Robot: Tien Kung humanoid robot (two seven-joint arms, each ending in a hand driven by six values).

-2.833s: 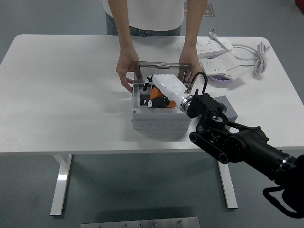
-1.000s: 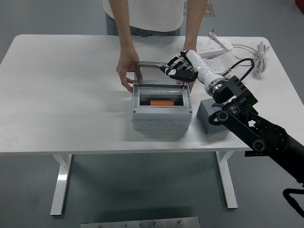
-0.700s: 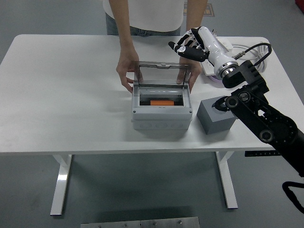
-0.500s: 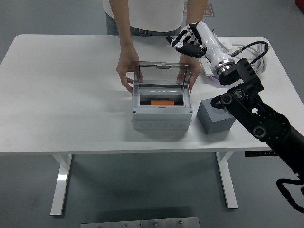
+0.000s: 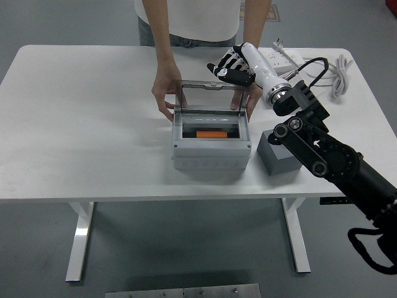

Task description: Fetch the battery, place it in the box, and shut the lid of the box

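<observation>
A wide white table (image 5: 87, 124) fills most of the view, and a person (image 5: 192, 18) in a white top stands at its far side. The robot's right arm (image 5: 322, 155) comes in from the lower right and stretches up across the table. Near the middle sits a grey box (image 5: 211, 146), its clear lid (image 5: 211, 98) standing upright at the back edge. The person's two hands hold the box on either side, one hand (image 5: 164, 93) at the left rear corner and the other hand (image 5: 251, 99) at the right, partly behind the robot's forearm. Just to the right of the box is a small grey block (image 5: 279, 155), with the arm passing over it. At the far right corner lie white power strips (image 5: 282, 59) and a coiled white cable (image 5: 338, 71). The right hand (image 5: 231, 67) hangs just above the lid's top edge, fingers loosely spread and holding nothing. The orange battery (image 5: 211, 133) lies inside the box, at the bottom.
</observation>
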